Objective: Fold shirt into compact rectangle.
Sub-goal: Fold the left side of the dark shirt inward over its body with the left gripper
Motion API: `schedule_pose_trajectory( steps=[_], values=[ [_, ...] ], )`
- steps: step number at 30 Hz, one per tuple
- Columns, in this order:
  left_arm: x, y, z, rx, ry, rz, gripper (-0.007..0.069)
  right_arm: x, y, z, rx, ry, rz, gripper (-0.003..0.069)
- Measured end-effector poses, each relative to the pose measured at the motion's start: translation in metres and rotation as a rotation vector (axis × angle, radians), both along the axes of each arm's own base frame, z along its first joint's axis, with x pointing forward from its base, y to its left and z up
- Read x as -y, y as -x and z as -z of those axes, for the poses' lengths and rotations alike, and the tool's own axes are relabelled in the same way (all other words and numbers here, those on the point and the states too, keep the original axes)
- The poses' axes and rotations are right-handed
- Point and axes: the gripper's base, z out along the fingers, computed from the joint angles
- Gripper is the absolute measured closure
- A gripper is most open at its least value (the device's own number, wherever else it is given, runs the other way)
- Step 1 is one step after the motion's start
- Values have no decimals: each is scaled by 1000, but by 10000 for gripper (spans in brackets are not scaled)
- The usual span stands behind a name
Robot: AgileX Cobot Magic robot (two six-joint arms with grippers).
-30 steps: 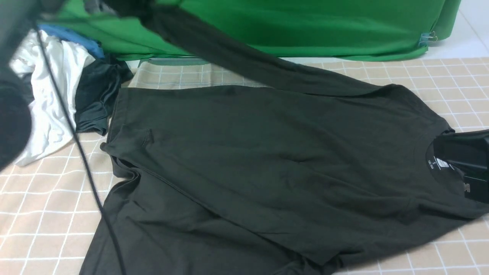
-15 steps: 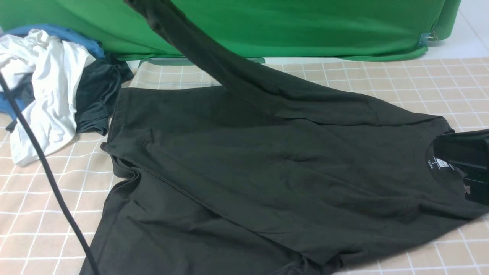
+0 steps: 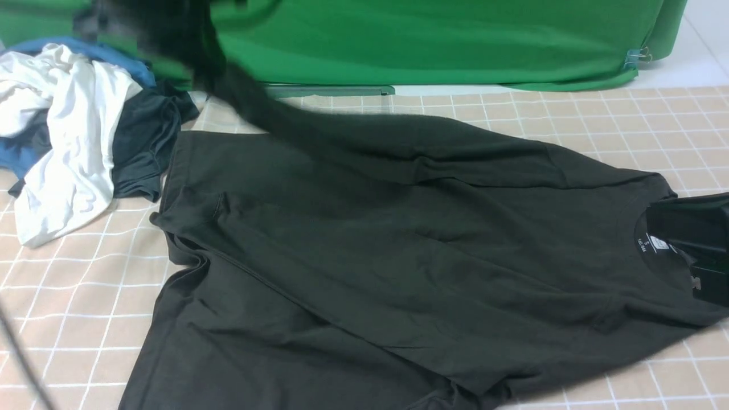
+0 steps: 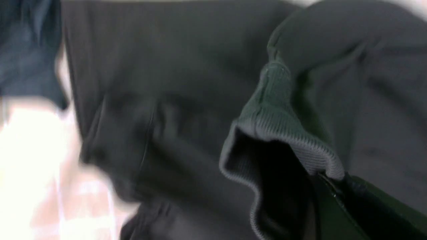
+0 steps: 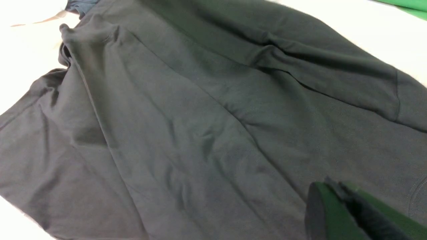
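Here, shirt (image 3: 398, 256) spread on checked beige cloth (image 3: 68, 296); green backdrop (image 3: 455, 40) behind.

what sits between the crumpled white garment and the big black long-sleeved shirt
A smaller crumpled dark teal-black garment lies between the crumpled white garment and the large black long-sleeved shirt; the front view shows it.

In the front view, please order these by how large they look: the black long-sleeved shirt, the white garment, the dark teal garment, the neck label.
1. black long-sleeved cotton shirt, by far largest
2. crumpled white garment
3. dark teal-black garment, partly covered, so this rank is unsure
4. small white neck label
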Motion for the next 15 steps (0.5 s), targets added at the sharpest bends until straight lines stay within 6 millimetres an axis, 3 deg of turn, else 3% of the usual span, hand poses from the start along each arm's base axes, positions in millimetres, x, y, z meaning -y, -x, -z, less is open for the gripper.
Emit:
schedule_pose_trajectory(
  steps=[8, 12, 13, 15],
  values=[
    [-17, 75, 27, -107, -57, -93, 607, 0, 0, 0, 6, -1, 2, 600],
    [-18, 95, 59, -211, -37, -96, 607, 0, -1, -1, 14, -3, 6, 599],
    [-18, 95, 58, -208, -34, -96, 607, 0, -1, -1, 14, -3, 6, 599],
    [-19, 100, 81, -246, -41, -102, 607, 0, -1, -1, 17, -4, 7, 599]
  ],
)
